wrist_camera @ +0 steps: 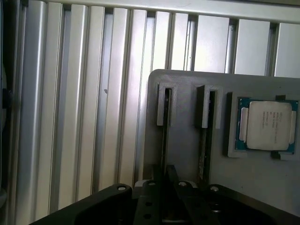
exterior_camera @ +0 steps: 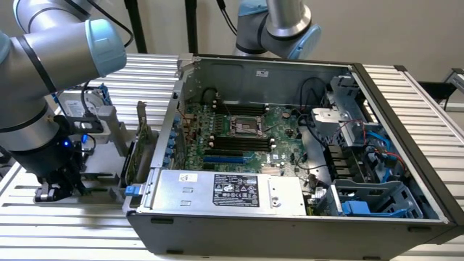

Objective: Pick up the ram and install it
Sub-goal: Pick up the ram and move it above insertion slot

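Black-bodied, the gripper [exterior_camera: 56,191] [wrist_camera: 165,177] hung low over a grey holder [wrist_camera: 187,154] on the slatted metal table [wrist_camera: 70,117] — whether it was clamped or slack could not be told. In line with it, the ram [wrist_camera: 164,140] stood on edge in one of the holder's narrow slots, well apart from the computer. A neighbouring slot [wrist_camera: 205,136] lay just beside it, then a processor [wrist_camera: 266,125] seated in its recess. Toward the exterior view's right, a green expansion card [exterior_camera: 136,155] stood upright. Beyond it lay the open case [exterior_camera: 290,228] — its motherboard [exterior_camera: 246,128] showing long black memory slots [exterior_camera: 236,142].
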Controlling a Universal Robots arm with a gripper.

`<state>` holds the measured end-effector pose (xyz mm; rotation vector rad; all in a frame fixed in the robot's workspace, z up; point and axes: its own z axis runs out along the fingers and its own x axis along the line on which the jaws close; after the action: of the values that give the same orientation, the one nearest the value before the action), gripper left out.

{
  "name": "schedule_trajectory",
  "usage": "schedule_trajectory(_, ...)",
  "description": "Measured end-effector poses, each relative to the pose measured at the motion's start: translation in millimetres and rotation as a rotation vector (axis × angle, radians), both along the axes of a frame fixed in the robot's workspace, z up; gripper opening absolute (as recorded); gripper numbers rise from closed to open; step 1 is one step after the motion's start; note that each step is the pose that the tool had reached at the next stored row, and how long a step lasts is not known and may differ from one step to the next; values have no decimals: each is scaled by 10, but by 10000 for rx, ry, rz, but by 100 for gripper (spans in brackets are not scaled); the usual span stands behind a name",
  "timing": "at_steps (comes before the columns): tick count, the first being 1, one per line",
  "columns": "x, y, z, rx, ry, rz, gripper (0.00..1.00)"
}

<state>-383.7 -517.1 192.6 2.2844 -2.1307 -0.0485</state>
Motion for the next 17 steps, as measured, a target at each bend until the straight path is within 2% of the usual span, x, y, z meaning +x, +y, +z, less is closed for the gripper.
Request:
schedule_trajectory(3,0,0,0,-2,-1,0,18)
schedule_trajectory(5,0,0,0,0,0,-1,14)
schedule_trajectory(10,0,0,0,0,0,-46,14)
schedule_trajectory(17,1,0,0,0,9,-628,14)
